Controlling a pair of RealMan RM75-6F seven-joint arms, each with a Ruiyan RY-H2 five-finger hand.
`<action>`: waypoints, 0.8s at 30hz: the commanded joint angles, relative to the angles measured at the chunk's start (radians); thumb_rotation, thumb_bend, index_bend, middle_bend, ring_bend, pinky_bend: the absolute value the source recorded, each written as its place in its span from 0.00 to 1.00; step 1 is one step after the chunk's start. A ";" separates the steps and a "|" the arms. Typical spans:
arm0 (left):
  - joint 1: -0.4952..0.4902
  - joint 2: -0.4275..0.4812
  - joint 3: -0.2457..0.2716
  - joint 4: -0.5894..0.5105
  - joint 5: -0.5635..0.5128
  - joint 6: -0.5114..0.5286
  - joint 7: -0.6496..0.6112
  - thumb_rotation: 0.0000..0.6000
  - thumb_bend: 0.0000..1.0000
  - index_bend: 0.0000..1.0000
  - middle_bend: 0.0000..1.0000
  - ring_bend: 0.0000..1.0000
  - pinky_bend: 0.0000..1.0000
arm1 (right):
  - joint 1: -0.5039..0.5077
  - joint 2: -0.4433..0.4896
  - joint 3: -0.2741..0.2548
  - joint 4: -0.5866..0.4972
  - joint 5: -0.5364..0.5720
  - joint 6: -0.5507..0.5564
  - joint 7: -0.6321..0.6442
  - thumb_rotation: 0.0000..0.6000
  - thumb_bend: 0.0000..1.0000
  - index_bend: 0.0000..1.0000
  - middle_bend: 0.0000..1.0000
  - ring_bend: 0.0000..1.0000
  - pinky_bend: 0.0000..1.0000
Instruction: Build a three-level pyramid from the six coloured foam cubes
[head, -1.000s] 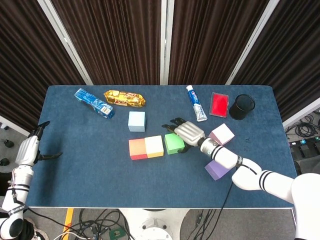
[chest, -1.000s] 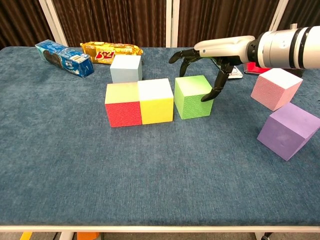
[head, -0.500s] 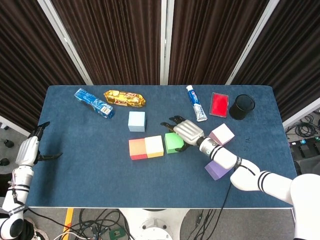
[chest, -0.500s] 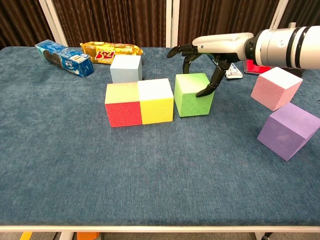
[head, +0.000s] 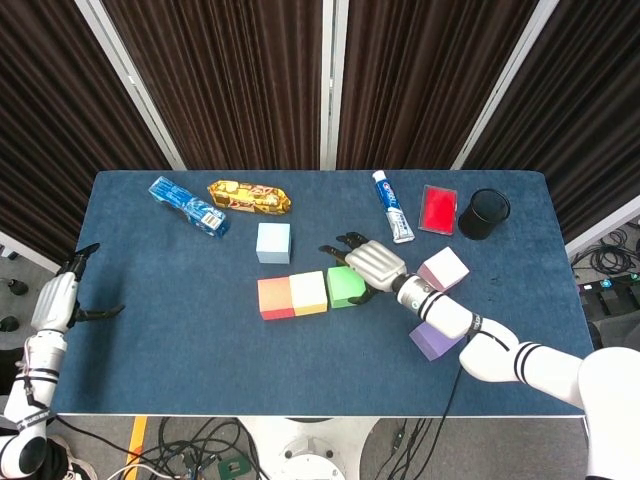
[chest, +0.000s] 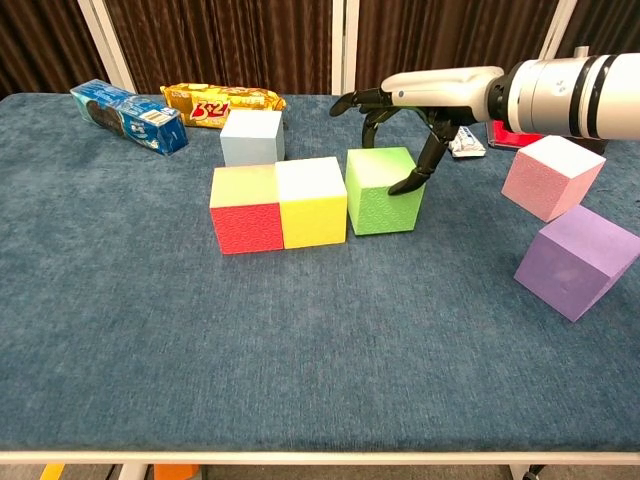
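right hand (chest: 405, 125) draped over green cube (chest: 383, 191), grip unclear | risk: cube is skewed against yellow cube (chest: 312, 202); left hand (head: 58, 297) idle, grasp unclear

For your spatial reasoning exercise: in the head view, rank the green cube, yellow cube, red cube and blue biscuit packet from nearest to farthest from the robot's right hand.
1. Green cube, under the right hand.
2. Yellow cube, left of green.
3. Red cube, row's left end.
4. Blue biscuit packet, far back left.

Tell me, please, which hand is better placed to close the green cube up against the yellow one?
The right hand: its fingers already touch the green cube. The left hand hangs off the table's left edge.
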 joint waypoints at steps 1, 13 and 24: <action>-0.003 0.003 -0.002 0.000 -0.001 -0.005 0.001 1.00 0.09 0.08 0.09 0.01 0.13 | 0.001 -0.003 0.000 0.004 -0.003 0.003 0.006 1.00 0.15 0.00 0.41 0.00 0.00; -0.009 0.003 -0.002 -0.002 -0.001 -0.010 0.016 1.00 0.09 0.08 0.09 0.01 0.13 | 0.012 -0.013 -0.010 0.017 -0.024 0.006 0.017 1.00 0.15 0.00 0.41 0.00 0.00; -0.009 -0.005 0.001 0.012 -0.004 -0.015 0.017 1.00 0.09 0.08 0.09 0.01 0.13 | 0.021 -0.020 -0.009 0.023 -0.022 0.003 0.025 1.00 0.14 0.00 0.41 0.00 0.00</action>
